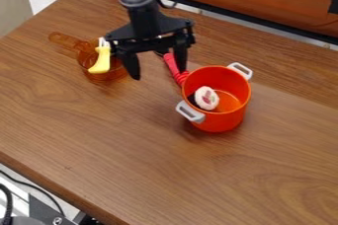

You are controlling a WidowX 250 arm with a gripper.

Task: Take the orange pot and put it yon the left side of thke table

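The orange pot (221,123) stands upright on the wooden desk (132,160), right of the middle in the camera view, its mouth open upward. Inside, toward the left part of its floor, sits a round white piece (206,98) with a pinkish centre, and next to that a dark thing (192,100), mostly hidden. Two pale grey handles stick out from the rim, one at the lower left, the other at the upper right.

Just beside the pot, at its upper left, lies a red handle (174,69) with a ridged lower end; whether it touches the pot I cannot tell. Above and left of the pot hangs the black pincer (158,73), its two fingers wide apart and pointing down.

Farther left is a see-through amber pan (118,71), its handle pointing to the upper left. A yellow thing (101,62) with a white upper part leans in or across the pan; which, I cannot tell.
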